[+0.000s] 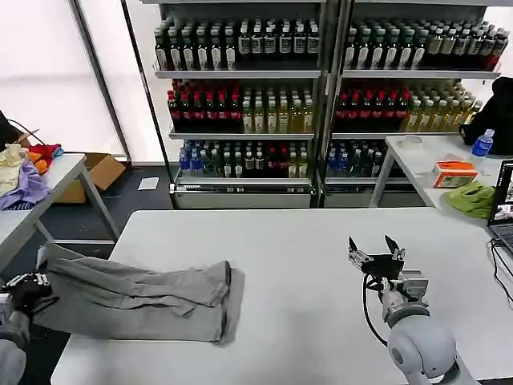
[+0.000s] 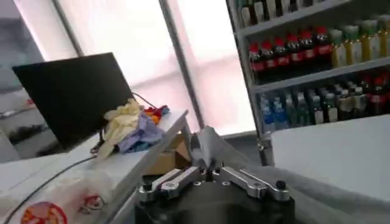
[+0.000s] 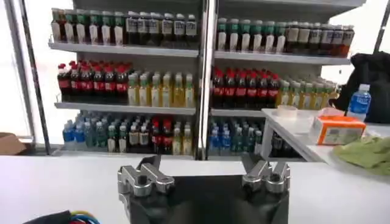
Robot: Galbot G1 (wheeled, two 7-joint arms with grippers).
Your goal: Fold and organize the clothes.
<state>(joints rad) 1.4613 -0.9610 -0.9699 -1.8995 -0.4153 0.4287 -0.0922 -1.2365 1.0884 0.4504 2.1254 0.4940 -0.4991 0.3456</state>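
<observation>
A light grey T-shirt [image 1: 136,297] lies bunched and partly folded on the left part of the white table [image 1: 304,265], one end hanging past the table's left edge. At that end my left gripper [image 1: 38,285] is shut on the grey cloth. In the left wrist view a ridge of the T-shirt [image 2: 206,146] rises from between the closed fingers of the left gripper [image 2: 210,173]. My right gripper [image 1: 375,250] stands open above the table's right side, well apart from the T-shirt, with nothing between its fingers [image 3: 149,173].
A side table on the left holds a heap of lilac, cream and red fabrics [image 1: 24,172]. Another table at the right carries an orange box [image 1: 454,172], an olive-green cloth [image 1: 473,198] and a laptop [image 1: 505,204]. Bottle shelves [image 1: 321,88] stand behind.
</observation>
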